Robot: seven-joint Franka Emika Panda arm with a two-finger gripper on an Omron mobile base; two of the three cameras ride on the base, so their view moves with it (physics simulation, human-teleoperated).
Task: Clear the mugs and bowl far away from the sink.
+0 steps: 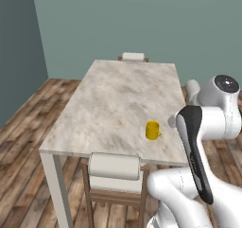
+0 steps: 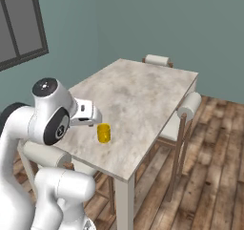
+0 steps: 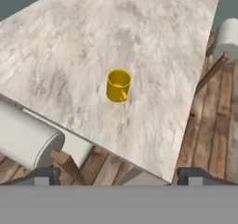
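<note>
A rectangular bench with a pale, marbled stone-like top and light legs is seen standing on a brown wood-plank floor before flat teal walls. Wooden-framed chairs with rounded, cushioned white backrests are drawn up to it: one at the near short edge in the left base view, one at the far short edge, and one along the long side seen in the right base view.

A single yellow mug is set upright on the bench top, near the corner closest to the arm and a little in from both edges. It is a small, smooth, glossy cylinder with an open round mouth and a small loop handle. Its inside is seen in the hand view, and nothing can be made out in it.

The fingers are spread wide, their two dark tips standing far apart at the bottom of the hand view, and nothing is held between them. The mug is seen ahead of the fingers, roughly centred between the two tips and well apart from them.
</note>
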